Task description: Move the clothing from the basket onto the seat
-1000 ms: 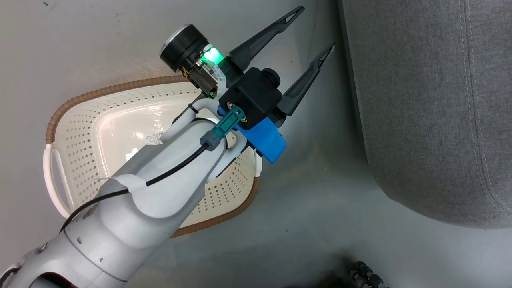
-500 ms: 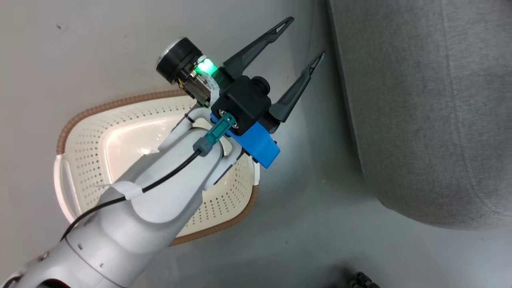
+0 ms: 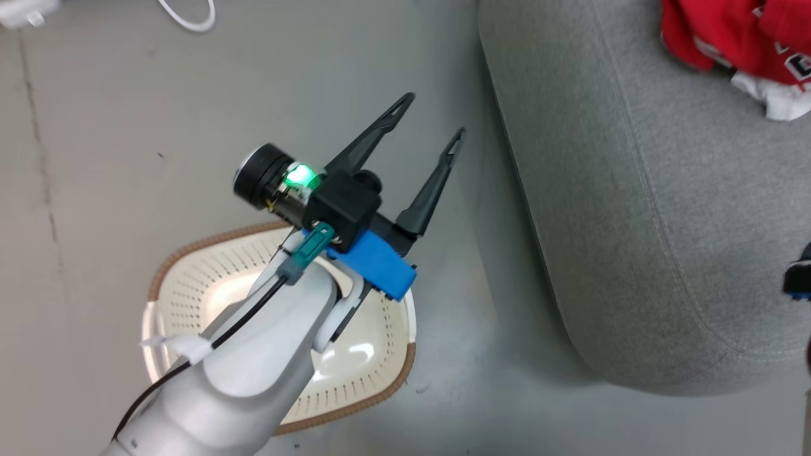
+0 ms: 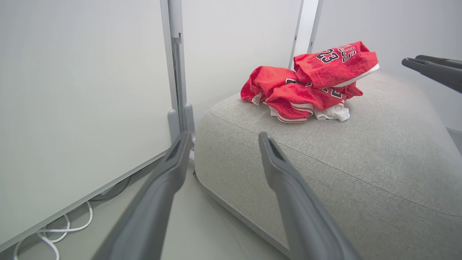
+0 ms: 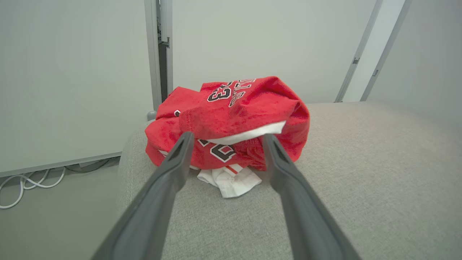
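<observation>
Gaping empty, right gripper [image 5: 226, 136] faced clothing [image 5: 234, 115] heaped on seat [image 5: 361, 162], left gripper [image 3: 434, 115] likewise; straight retreat looked snag-safe.

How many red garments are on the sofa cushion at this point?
2, as far as the bunched pile shows: the top garment marked 23, and the lower garment under it, both on the seat. Folds may hide more.

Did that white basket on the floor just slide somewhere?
No. The basket lies just as before beside the seat's rounded corner. The whole picture shifted, so the camera moved, not the basket.
</observation>
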Robot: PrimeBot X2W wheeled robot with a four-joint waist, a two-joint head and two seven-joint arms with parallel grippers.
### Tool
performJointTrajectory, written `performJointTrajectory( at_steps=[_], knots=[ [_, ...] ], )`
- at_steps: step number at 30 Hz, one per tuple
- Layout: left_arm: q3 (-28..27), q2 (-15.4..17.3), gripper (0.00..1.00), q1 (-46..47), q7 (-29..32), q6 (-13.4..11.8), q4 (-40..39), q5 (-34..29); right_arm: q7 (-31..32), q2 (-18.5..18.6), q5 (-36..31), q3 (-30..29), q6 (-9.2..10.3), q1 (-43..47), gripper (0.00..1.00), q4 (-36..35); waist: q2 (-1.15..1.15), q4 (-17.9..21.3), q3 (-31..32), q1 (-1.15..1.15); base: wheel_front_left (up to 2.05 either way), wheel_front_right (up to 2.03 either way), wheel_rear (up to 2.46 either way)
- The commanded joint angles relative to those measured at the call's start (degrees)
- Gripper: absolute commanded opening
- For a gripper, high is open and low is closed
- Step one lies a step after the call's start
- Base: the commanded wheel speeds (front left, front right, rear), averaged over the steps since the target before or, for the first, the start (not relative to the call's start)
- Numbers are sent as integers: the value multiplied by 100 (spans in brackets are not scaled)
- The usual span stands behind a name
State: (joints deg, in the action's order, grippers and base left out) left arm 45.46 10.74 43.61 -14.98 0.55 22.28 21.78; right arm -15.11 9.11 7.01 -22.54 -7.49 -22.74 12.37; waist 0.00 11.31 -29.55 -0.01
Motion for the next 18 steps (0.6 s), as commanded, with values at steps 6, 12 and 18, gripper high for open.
performJointTrajectory(
  at_steps=[6, 12, 18],
  knots=[
    [-607, 17, 100, -680, -26, -184, -213, -26, -6, -94, -68, 576, -1, 492, 100, -467, 0, -353, 879, 1, 0, 0, 0],
    [-1427, -86, 100, -1376, -25, -383, -561, -259, -6, -147, -96, 1050, -1, 745, 100, -673, 0, -754, 1364, 1, 0, 0, 0],
    [-2157, -204, 100, -2011, -23, -315, -852, -551, -7, -234, -154, 1436, -1, 949, 100, -674, 0, -1080, 1784, 1, 0, 0, 0]
  ],
)
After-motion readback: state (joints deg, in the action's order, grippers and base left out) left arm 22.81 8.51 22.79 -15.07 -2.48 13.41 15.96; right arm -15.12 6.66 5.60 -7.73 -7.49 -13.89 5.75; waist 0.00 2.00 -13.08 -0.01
